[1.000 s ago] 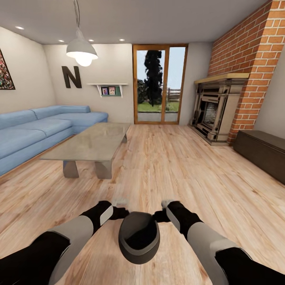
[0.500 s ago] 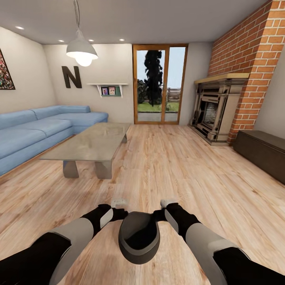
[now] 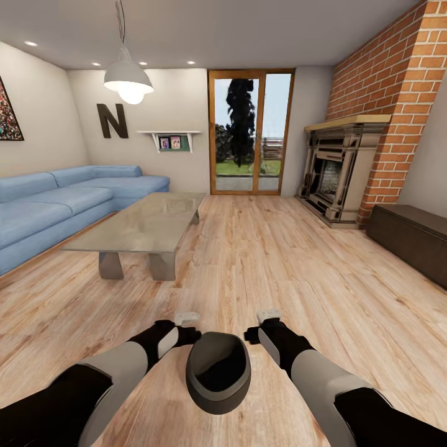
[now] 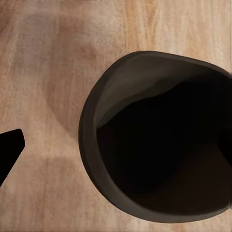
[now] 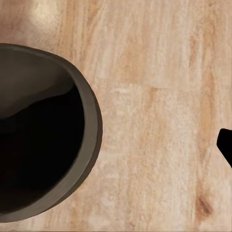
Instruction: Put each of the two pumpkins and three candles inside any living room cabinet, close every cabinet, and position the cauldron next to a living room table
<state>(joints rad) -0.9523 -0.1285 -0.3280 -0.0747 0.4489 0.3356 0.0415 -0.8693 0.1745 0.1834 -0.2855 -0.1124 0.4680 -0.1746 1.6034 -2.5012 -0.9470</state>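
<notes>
Home living room. Plank wood floor point(image 3: 261, 261) under my fingers. Ahead and left of my fingers: blue corner sofa point(image 3: 56, 205), glass-topped coffee table point(image 3: 139, 226) beside it. Ahead and right: brick chimney wall point(image 3: 385, 81) with fireplace point(image 3: 335, 171), low dark cabinet point(image 3: 413, 239). Far ahead: glazed patio door point(image 3: 251, 131) onto garden. Pendant lamp point(image 3: 128, 79) overhead, big letter N point(image 3: 112, 120) on wall.

Cauldron point(image 3: 218, 371) on floor point(image 3: 292, 267), nearer than table and right of it point(image 3: 146, 226); sofa point(image 3: 56, 205) left of table, cabinet point(image 3: 413, 239) far right, fireplace point(image 3: 335, 171) behind cabinet.
</notes>
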